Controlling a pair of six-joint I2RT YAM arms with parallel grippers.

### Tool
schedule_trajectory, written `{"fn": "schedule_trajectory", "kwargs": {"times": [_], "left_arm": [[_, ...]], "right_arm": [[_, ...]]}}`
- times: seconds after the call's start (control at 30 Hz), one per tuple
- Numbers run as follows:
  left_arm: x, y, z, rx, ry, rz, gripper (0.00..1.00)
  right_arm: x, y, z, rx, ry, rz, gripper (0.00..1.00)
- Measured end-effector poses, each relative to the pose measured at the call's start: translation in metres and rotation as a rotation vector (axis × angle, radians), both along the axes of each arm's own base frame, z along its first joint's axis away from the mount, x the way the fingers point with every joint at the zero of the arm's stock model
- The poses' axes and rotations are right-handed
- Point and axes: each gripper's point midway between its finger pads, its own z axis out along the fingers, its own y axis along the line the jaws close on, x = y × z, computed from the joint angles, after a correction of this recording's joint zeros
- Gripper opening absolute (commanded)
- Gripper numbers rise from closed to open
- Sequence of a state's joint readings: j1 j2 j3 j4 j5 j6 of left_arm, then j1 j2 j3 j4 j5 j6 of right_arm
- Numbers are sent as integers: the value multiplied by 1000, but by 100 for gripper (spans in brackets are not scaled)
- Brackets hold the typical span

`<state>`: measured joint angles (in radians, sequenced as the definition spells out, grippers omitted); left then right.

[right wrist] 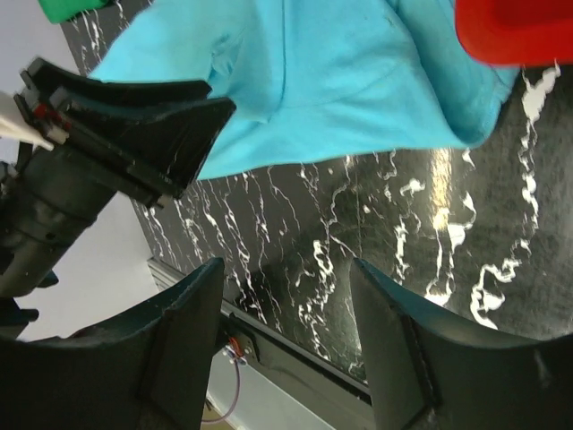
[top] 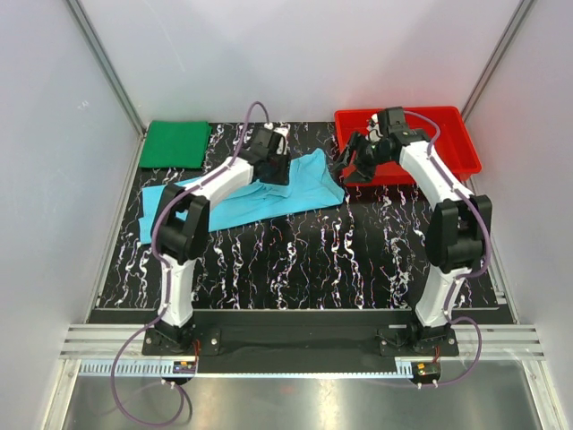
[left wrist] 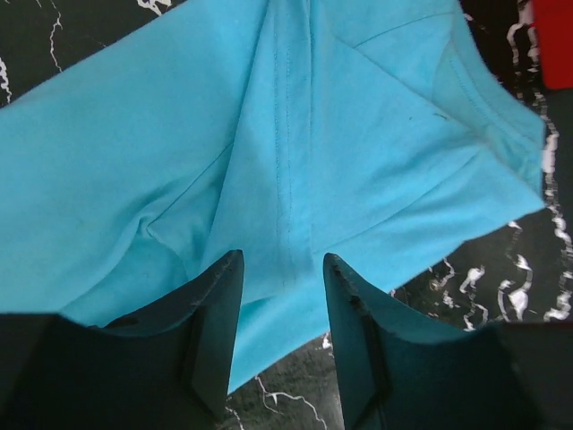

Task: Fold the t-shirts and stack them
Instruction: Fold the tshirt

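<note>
The dark green cloth t-shirt point(top: 176, 143) sits folded at the black marbled tabletop's point(top: 313, 260) far-left corner, and folding the rumpled light cyan-blue cloth t-shirt point(top: 304, 190) at centre seems in hand, with left tool point(left wrist: 282, 269) and right tool point(right wrist: 286, 269) both released, so next probably comes a pinch on its edge.

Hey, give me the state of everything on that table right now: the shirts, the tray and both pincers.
Blue t-shirt: unfolded, lying rumpled.
Green t-shirt: folded flat, far left corner.
Red tray: upright, far right corner.
Left pincer: open, over the blue t-shirt.
Right pincer: open, holding nothing.
</note>
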<state>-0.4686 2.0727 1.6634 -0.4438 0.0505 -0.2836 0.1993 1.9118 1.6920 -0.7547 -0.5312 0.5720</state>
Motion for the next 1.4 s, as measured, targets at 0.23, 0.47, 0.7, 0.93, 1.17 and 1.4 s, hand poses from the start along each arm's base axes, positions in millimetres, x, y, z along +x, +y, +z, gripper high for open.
{"fn": "schedule_trajectory", "kwargs": {"times": [0.23,0.47,0.7,0.93,1.17,1.4], "left_arm": [[-13,-6,-23,174,2,-50,46],[-25,-13,-27,244,4,-80,51],[-16,-22,-35,309,-19,-102,48],[-14,-17,-50,398,-11,-123,44],[-12,-9,-49,472,-36,-135,16],[-10,-4,-43,497,-56,-128,1]], "right_arm": [[-33,-3,-28,-11,93,12,66],[-39,-3,-36,-13,114,16,66],[-40,-3,-38,-12,112,18,66],[-40,-2,-36,-6,108,25,66],[-41,0,-35,7,110,31,66],[-29,4,-32,20,99,20,66]]}}
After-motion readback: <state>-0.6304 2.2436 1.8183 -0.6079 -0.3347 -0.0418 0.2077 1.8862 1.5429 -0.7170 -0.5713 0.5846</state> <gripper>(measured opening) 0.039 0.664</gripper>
